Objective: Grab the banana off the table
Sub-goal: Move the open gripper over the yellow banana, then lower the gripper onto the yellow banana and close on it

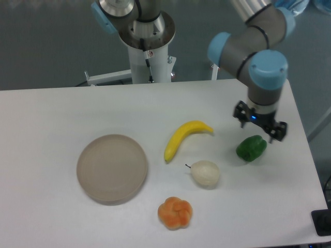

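Note:
The bright yellow banana [185, 137] lies on the white table [51, 113] a little right of the middle, its ends pointing upper right and lower left. My gripper [258, 122] points down above the table's right side, well to the right of the banana and apart from it. Its two black fingers stand spread, with nothing between them.
A green pepper [251, 148] lies just below the gripper. A pale cream pear-like fruit [205, 173] sits just below the banana, and an orange lobed fruit [175, 212] lies nearer the front edge. A round tan plate [112, 168] is at the left. The robot's base column [146, 46] stands behind the table.

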### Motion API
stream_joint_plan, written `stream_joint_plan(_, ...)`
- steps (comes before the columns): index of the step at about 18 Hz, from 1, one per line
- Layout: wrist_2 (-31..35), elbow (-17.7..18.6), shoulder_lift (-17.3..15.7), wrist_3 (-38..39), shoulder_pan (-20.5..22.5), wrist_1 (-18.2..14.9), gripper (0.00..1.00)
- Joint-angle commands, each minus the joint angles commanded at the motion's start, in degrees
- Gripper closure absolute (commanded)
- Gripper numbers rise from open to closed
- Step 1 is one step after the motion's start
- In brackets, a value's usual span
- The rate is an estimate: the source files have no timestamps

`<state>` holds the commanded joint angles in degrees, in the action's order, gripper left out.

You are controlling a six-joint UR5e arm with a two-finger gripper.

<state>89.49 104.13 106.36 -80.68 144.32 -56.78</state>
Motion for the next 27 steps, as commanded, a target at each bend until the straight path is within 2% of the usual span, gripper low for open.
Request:
stream_joint_plan(2,-2.8,2.3,-1.6,0.9,-0.5,0.2,0.00)
stream_joint_plan(7,-3.5,7.7,-5.2,4.9,-2.6,1.5,0.00)
stream_joint_plan(11,-3.2,12.8,-6.5,11.3,-5.4,7.5,0.00)
stream_joint_plan(20,3.6,13.6,-2.9,19.5,-12.0,10.0,0.00)
stream_joint_plan(22,4.8,13.5,-1.8,19.5,-13.9,10.1,0.00)
stream_joint_plan(27,4.9,13.8,-1.3,18.8,-14.8,10.0,0.00)
